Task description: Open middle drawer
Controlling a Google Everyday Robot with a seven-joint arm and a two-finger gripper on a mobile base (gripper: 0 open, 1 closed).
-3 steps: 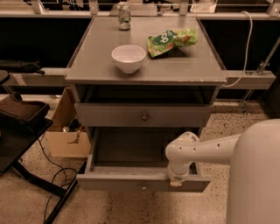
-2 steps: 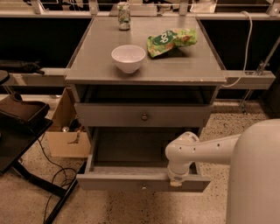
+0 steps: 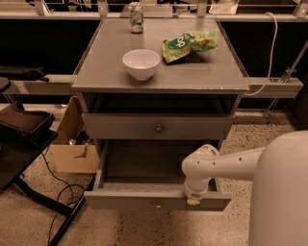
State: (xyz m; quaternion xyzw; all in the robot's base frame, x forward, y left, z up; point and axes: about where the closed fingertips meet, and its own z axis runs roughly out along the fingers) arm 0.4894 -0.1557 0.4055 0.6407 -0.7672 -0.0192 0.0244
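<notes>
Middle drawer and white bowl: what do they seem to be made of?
Middle drawer: likely painted wood, matte grey, flat panels, small metal knob. White bowl: probably ceramic or plastic, smooth and even. The end effector sits at the drawer's front edge.

The middle drawer (image 3: 120, 200) is seen pulled well out beneath a partly open drawer (image 3: 120, 126) with a larger knob, its grey inside exposed. The claw (image 3: 193, 199) is placed at the top edge of the open drawer's front, right of its small knob, on a white arm (image 3: 226, 166) reaching in from the right. A white bowl (image 3: 141, 63), a green snack bag (image 3: 188, 44) and a can (image 3: 136, 10) are set on the tabletop (image 3: 207, 74).
</notes>
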